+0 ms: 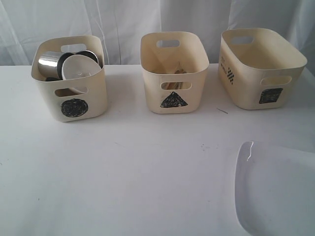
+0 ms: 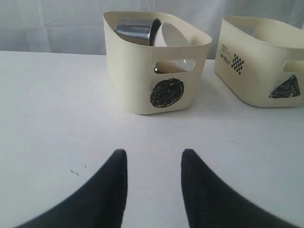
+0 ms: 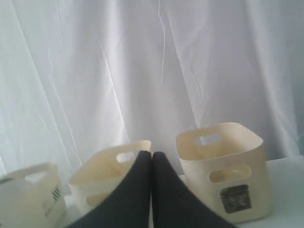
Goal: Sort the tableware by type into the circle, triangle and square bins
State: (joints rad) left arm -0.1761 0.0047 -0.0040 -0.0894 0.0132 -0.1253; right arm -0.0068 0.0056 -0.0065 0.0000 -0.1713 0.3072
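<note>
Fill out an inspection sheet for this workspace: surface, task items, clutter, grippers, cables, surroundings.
Surface: white table, a few faint specks near the middle.
Job's things: circle bin holds a steel mug and a white bowl, among others; triangle bin holds wooden chopsticks; square bin shows nothing inside from this angle; white square plate at the near right, not in a bin.
Clutter: thin dark sliver on the table by the square bin.
Grippers: left gripper open, over the table facing the circle bin; right gripper shut, fingers pressed together.
Cables: nothing seen.
Surroundings: white curtain behind the bins.
</note>
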